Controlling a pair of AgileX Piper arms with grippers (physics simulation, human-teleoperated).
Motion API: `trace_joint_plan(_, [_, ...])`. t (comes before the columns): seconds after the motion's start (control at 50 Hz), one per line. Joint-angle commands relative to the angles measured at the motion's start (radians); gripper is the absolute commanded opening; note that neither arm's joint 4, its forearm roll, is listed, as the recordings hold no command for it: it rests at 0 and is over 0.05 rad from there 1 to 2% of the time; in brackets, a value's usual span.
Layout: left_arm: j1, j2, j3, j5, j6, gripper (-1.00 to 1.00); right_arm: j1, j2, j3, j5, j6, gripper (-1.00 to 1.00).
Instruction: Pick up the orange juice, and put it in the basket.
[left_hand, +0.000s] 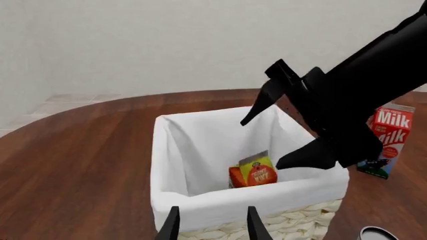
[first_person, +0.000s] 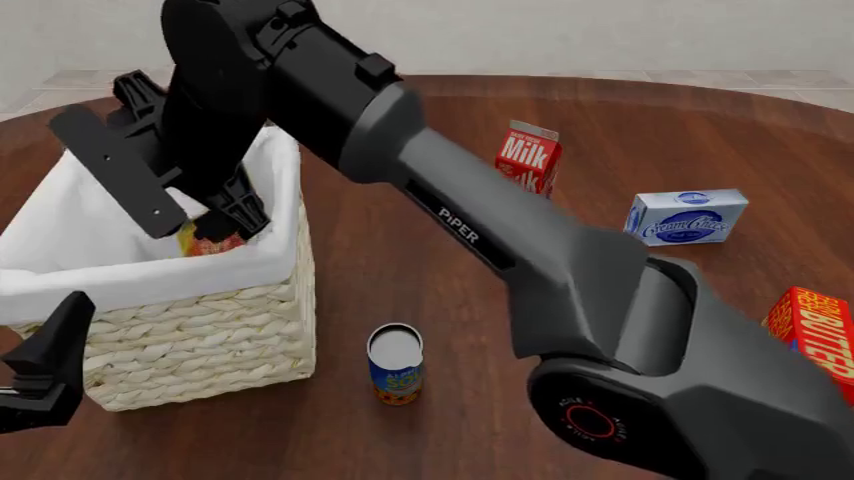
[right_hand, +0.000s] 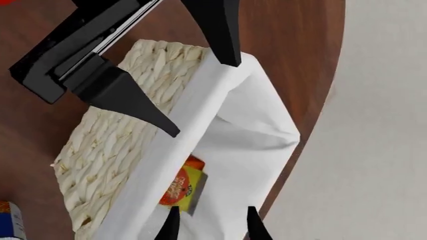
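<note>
The orange juice (left_hand: 253, 171) is a yellow and orange carton that sits inside the basket (left_hand: 267, 199), low against its near wall. It also shows in the front view (first_person: 214, 240) and the right wrist view (right_hand: 181, 186). The basket (first_person: 200, 340) is cream wicker with a white cloth lining and stands at the table's left. My right gripper (left_hand: 283, 132) hangs open and empty over the basket's opening, above the carton and apart from it; the carton lies just beyond its left fingertip in the right wrist view (right_hand: 210, 222). My left gripper (left_hand: 211, 225) is open and empty at the basket's near side (right_hand: 202, 98).
A red-and-white Milk carton (first_person: 529, 158) stands behind the right arm, right of the basket. A can (first_person: 395, 365) stands just right of the basket's front corner. A blue-and-white box (first_person: 685, 216) and a red Butter box (first_person: 814, 330) lie at the right.
</note>
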Motion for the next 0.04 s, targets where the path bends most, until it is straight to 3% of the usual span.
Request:
trace_joint_plan(0.02, [0.003,0.002,0.0,-0.001,-0.004,1.0,-0.007,-0.039,-0.017,0.005,-0.017,1.0])
trace_joint_plan(0.04, [0.004,0.003,0.0,-0.001,-0.005,1.0,-0.007,-0.052,-0.01,0.005,-0.019,1.0])
